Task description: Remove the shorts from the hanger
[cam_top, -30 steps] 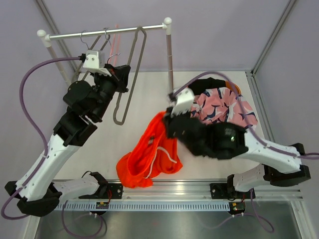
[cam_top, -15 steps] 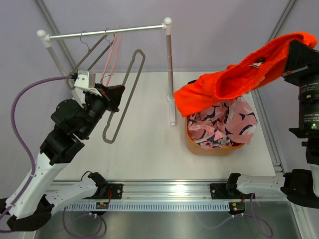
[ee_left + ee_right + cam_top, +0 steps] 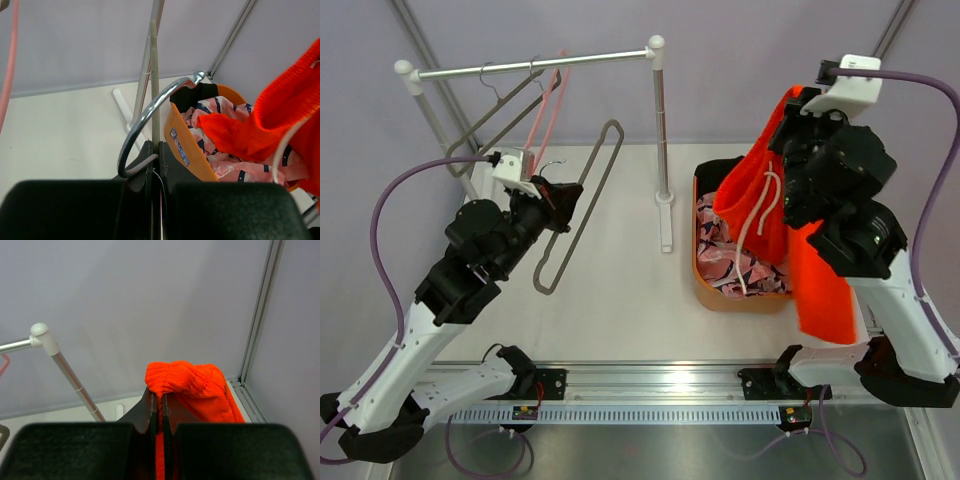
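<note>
The bright orange shorts (image 3: 763,205) hang from my right gripper (image 3: 159,401), which is shut on their waistband high above the orange basket (image 3: 698,262). Their white drawstring dangles over the basket, and one leg trails down past its right side. In the basket lie the pink printed shorts (image 3: 718,262) and, at its far end, the black shorts (image 3: 722,172). My left gripper (image 3: 558,196) is shut on the neck of a bare grey hanger (image 3: 549,288), held off the rail to the left of the post. The hanger's metal hook (image 3: 137,127) curls up from the jaws.
A white rail (image 3: 530,65) crosses the back left, with a grey wire hanger (image 3: 492,108) and a pink hanger (image 3: 553,105) on it. Its right post (image 3: 662,130) stands between my arms. Frame uprights line the right edge.
My right gripper has lifted the orange shorts from the middle of the table and swung them up and right over the basket. The left arm has shifted the grey hanger slightly down.
</note>
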